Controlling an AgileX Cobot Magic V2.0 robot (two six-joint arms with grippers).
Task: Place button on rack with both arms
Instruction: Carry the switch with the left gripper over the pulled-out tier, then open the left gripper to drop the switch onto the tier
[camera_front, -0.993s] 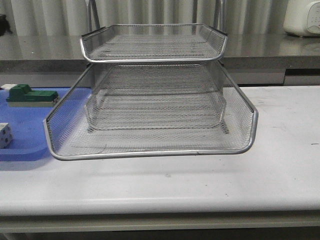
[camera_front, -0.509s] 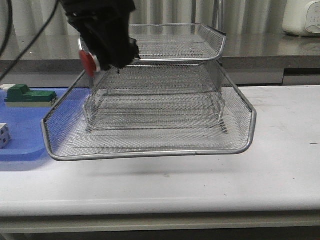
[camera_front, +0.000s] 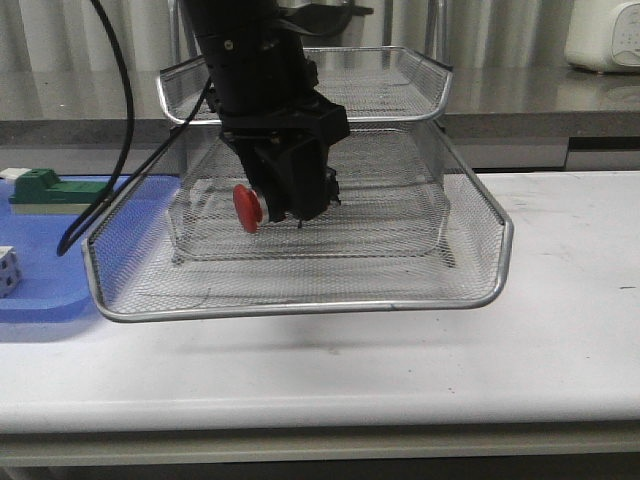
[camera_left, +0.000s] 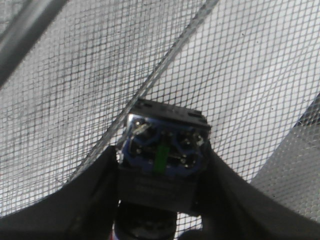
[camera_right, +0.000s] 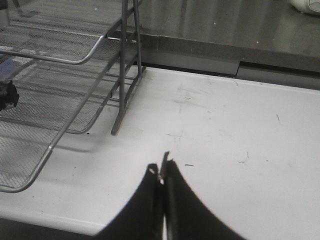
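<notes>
Progress is judged to be well past the halfway mark: the pick-up is done and the release is what remains. Largest in the scene is the tabletop (camera_front: 560, 340), on which the rack (camera_front: 300, 300) stands — a three-tier wire-mesh tray set, seen directly below and behind the left end effector (camera_front: 285, 205) in the front view. The left arm (camera_front: 250, 60) is lowered in front of the upper tiers, with its end effector hanging above the mesh floor of the lowest, widest tier.

The button (camera_front: 248, 208) is held clamped between the fingers of the left end effector; its red cap projects sideways from the fingers in the front view, and in the left wrist view its blue rear block (camera_left: 165, 145) is seen pinched between the two dark fingers, with mesh close beyond it. Whether the button already touches the mesh cannot be told — in the front view a gap appears to remain beneath it.

The right end effector (camera_right: 162, 175) is seen closed on nothing, its fingertips pressed together, over bare tabletop well apart from the rack's upright posts (camera_right: 124, 65); it is not visible in the front view, so no part in the placing is being taken by it at present.

What is left, by this judgement: the button to be lowered onto the tier, the fingers to be parted, and the arm to be withdrawn clear of the rims.
</notes>
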